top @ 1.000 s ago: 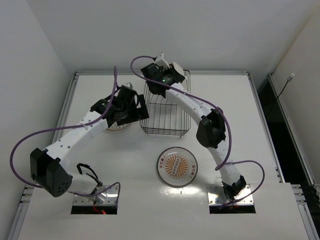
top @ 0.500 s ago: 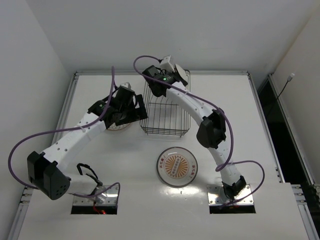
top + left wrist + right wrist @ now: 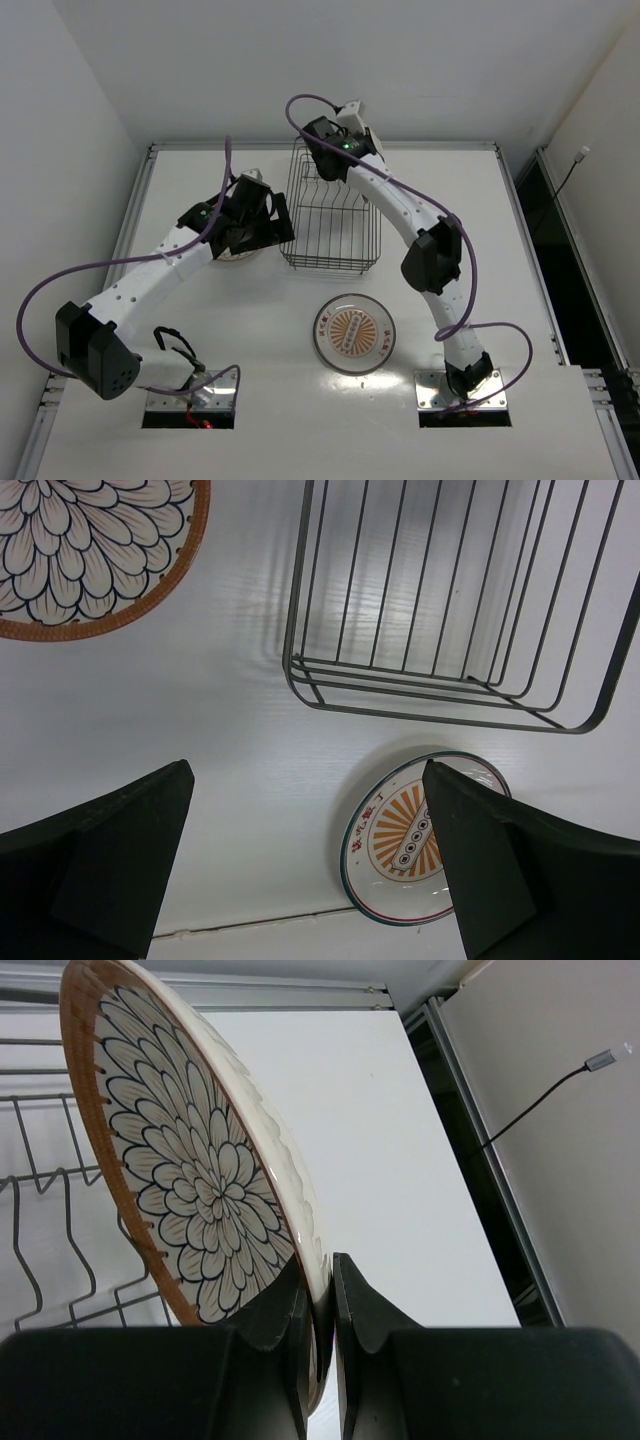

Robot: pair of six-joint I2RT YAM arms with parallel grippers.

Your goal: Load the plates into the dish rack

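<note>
My right gripper [image 3: 325,1300] is shut on the edge of a brown-rimmed petal-pattern plate [image 3: 190,1160] and holds it upright on edge above the far end of the black wire dish rack [image 3: 330,215]. In the top view this gripper [image 3: 345,140] is over the rack's far right corner. My left gripper [image 3: 310,860] is open and empty, and hovers above the table left of the rack [image 3: 450,610]. A second brown-rimmed plate [image 3: 90,550] lies flat left of the rack, partly under my left gripper [image 3: 262,222]. The sunburst plate [image 3: 352,333] lies flat in front of the rack.
The rack's tines [image 3: 60,1220] show below and left of the held plate. The table's raised far edge [image 3: 430,146] runs just behind the rack. A dark gap [image 3: 530,200] lies beyond the table's right edge. Purple cables loop off both arms.
My right gripper has moved a little to the right with the plate, over the rack's far end. My left arm has barely moved.
</note>
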